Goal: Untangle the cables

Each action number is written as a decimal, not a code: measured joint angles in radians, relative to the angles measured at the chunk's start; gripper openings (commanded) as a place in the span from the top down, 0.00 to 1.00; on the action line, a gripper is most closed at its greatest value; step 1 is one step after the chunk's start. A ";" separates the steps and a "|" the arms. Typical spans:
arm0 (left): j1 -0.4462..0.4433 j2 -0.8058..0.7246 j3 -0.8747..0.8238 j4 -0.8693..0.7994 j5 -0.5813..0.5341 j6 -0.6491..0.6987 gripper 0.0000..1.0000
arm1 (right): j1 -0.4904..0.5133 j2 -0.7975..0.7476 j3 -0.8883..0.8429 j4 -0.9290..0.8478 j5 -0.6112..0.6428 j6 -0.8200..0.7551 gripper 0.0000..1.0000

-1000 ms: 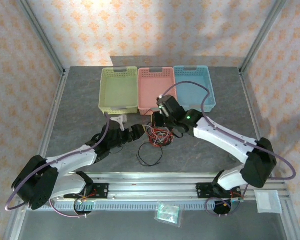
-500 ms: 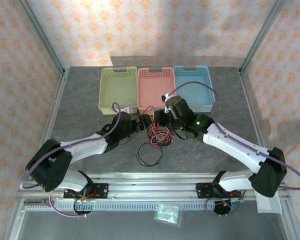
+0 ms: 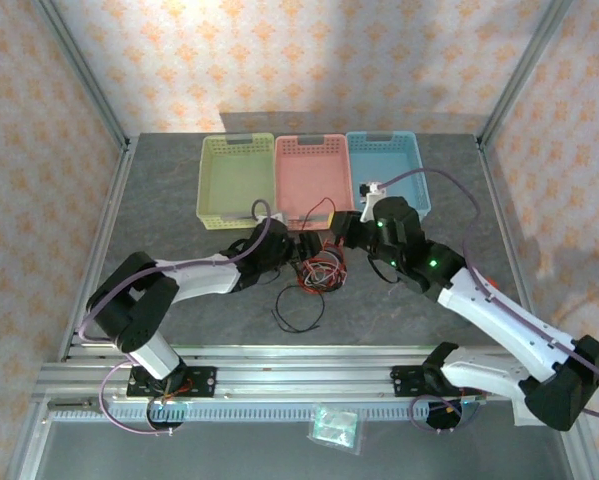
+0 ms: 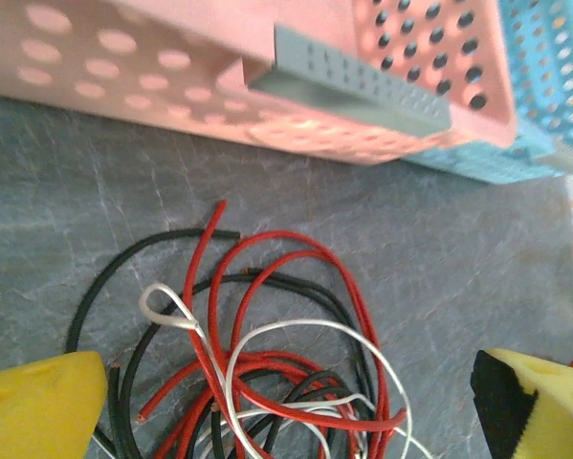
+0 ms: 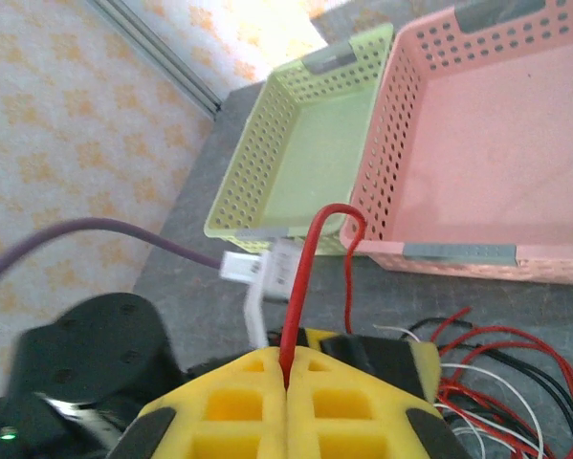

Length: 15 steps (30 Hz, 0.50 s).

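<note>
Top external, entry one: cables (image 3: 315,270), a knot of red, black and pale strands, heaped on the table (image 3: 159,220) just in front of the pink basket (image 3: 312,185); one black loop (image 3: 299,310) lying apart, farther forward of that basket. Entry two: right gripper (image 3: 345,230), near the basket's front right corner, clamped shut on a red cable (image 5: 303,282) that arches up well above the basket's front rim and drops back towards the knot; yellow pads (image 5: 238,402) pressed flat together in the right wrist view. Entry three: left gripper (image 4: 286,406), low before the basket's front wall, spread wide with one fingertip either side of the knot and gripping nothing. Step in hand, by judgement: freeing the one red strand from the rest. Handling notes: lower the open claw onto the bulk of the knot and close on black and pale strands only, never on the strand already pinched; once anchored, draw the red one slowly away from the basket, not across it, since the arch could hook the grey handle on the front rim; watch for the whole heap rising as one, a sign of a snag; in that case slacken, shift the anchor nearer the crossing and pull again; expect thin springy wire, likely to recoil when freed.
</note>
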 measured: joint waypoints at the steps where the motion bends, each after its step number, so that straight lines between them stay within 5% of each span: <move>1: -0.006 0.008 0.006 -0.009 -0.002 0.003 0.01 | 0.000 -0.007 0.001 0.000 0.003 0.000 1.00; 15: -0.063 0.055 0.035 -0.154 -0.106 -0.012 0.04 | 0.000 -0.124 0.093 -0.008 0.135 -0.074 1.00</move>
